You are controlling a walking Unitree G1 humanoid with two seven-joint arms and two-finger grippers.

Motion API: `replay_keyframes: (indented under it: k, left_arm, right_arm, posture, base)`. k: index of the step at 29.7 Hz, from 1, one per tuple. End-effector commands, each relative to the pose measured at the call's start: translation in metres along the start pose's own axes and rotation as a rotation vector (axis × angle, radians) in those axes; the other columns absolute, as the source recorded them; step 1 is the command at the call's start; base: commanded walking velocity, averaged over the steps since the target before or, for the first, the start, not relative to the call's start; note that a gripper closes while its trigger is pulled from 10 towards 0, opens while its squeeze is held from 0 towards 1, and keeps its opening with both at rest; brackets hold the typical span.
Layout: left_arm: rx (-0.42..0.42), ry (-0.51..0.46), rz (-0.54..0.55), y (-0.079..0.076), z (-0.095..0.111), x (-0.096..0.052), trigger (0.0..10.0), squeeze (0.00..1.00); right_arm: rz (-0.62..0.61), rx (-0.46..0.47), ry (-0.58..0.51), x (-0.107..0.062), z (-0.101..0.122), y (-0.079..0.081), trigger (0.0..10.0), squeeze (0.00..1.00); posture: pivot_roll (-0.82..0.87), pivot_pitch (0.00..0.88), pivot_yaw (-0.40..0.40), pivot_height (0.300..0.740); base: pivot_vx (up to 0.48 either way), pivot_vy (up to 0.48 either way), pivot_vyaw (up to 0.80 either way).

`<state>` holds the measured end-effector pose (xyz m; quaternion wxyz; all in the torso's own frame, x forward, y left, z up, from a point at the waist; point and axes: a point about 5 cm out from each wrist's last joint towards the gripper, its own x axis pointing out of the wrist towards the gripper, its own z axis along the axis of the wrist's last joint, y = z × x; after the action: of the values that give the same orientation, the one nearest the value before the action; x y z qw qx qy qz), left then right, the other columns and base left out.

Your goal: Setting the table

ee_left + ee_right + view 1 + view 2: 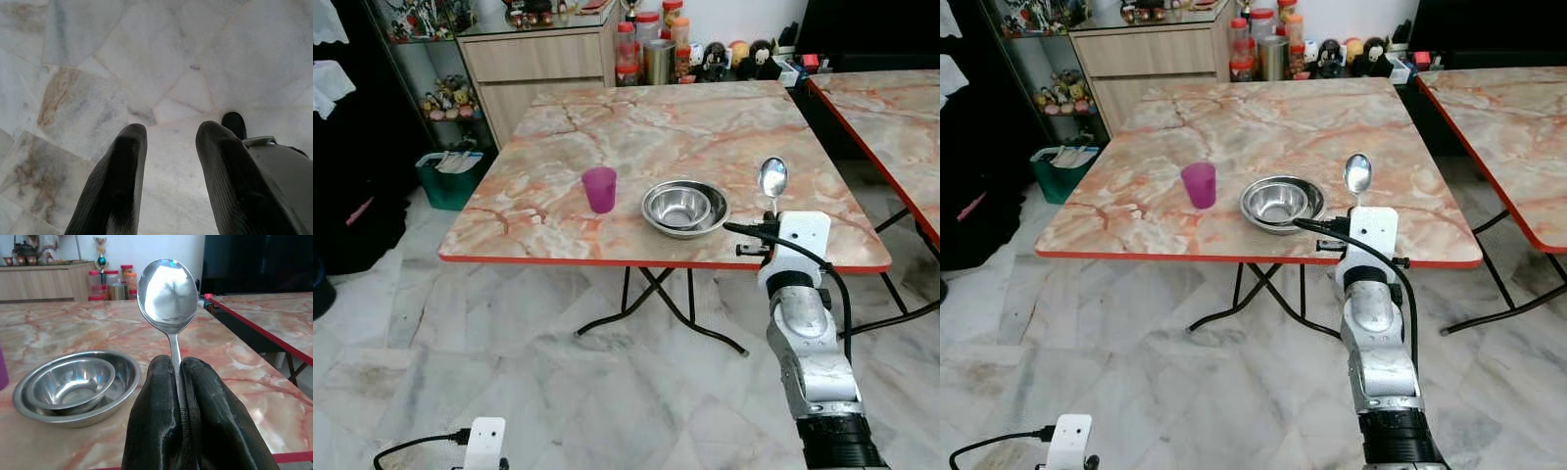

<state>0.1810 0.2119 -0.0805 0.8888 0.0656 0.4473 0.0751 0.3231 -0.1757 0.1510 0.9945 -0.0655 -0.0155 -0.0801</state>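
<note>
the right gripper (178, 377) has its two black fingers pressed together on the handle of a metal spoon (167, 291), so the spoon stands up with its round end on top, over the near right part of the marble table (724, 122). the low part of the handle is hidden between the fingers. in the head views the white wrist box covers the gripper itself, and above it only the round end of the spoon comes out. on the table, just to the left of the spoon, there are two metal bowls (684, 208), the small one inside the big one, and more to the left, near them but apart, a purple cup (599, 189). in the right wrist view the cup is cut off at the edge and only a thin purple strip is seen. a second table (891, 117) on the right is also cut by the picture edge. the left gripper (168, 147) hangs low over the marble floor (98, 58), its fingers spread with nothing between them. small jars and figures behind the table are hard to make out.
</note>
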Motion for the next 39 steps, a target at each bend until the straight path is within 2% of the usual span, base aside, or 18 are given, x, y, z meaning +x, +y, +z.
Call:
replay_keyframes:
  k: [1,24,39]
  left_arm:
    - [0.008,-0.006,0.006,0.002,0.002,0.000,10.0,0.00]
    - [0.005,-0.006,0.001,0.001,0.002,0.001,10.0,0.00]
    - [0.010,-0.002,0.000,0.001,0.001,0.000,10.0,0.00]
  right_arm:
    - [0.026,-0.002,0.032,-0.001,-0.005,0.004,10.0,0.00]
    - [0.089,-0.029,0.055,-0.005,-0.008,0.010,10.0,0.00]
    - [0.038,-0.047,0.109,-0.009,-0.017,0.002,10.0,0.00]
  posture:
    - [-0.04,0.020,0.069,0.740]
    - [-0.05,0.029,0.068,0.740]
    - [-0.05,0.034,0.071,0.740]
  base:
    - [0.289,0.000,0.00]
    - [0.346,0.000,0.00]
    - [0.383,0.000,0.00]
